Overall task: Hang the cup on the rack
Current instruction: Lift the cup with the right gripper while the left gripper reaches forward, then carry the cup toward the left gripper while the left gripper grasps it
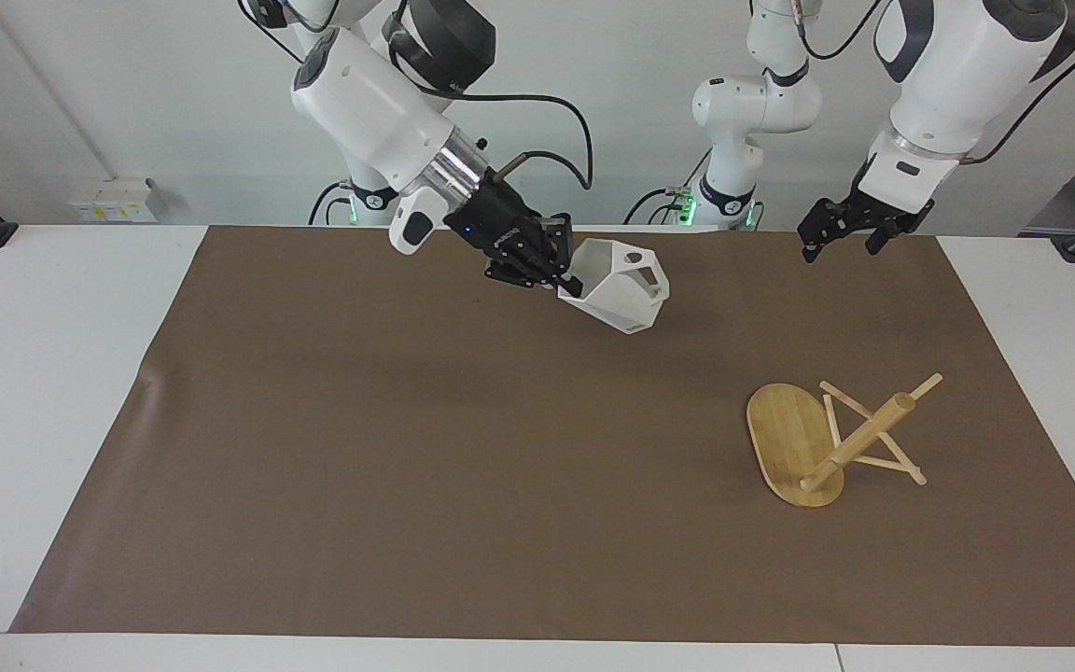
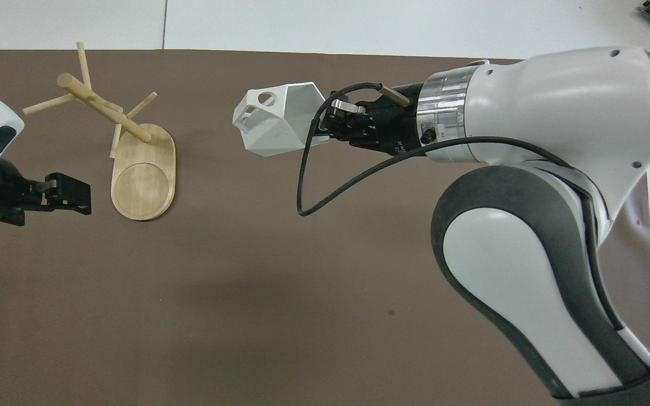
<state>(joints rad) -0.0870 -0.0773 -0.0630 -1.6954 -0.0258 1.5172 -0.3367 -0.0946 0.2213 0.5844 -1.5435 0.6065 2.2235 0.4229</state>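
The right gripper (image 1: pixel 564 278) came in from the robots' own end, clamped tight on the rim of the cup (image 1: pixel 619 285), the cup tipped on its side in the air over the brown mat (image 1: pixel 425 467), handle and its round hole turned toward the rack. It hung well apart from the rack (image 1: pixel 831 439), on the side of it toward the right arm's end of the table, nothing under it but mat. The left gripper (image 1: pixel 841 231) hovered with its fingers spread and nothing between them, up over the mat's edge on the robots' side of the rack, over no object.

Then the rack itself, farther out from the robots than either gripper: the oval base (image 1: pixel 785 439) sat flat on the mat, the thick post (image 1: pixel 859 439) standing up from it, thin pegs (image 1: pixel 873 462) crossing it. The overhead view agreed, showing the post rising from the flat base.

By my read this was the carry step: cup lifted and in transit, hanging not yet begun. The next move called for bringing the handle hole into line with a free peg and sliding it on. With the rack standing upright on its base, that looked workable; the open left gripper might well steady it first, though I could not tell whether that was the plan
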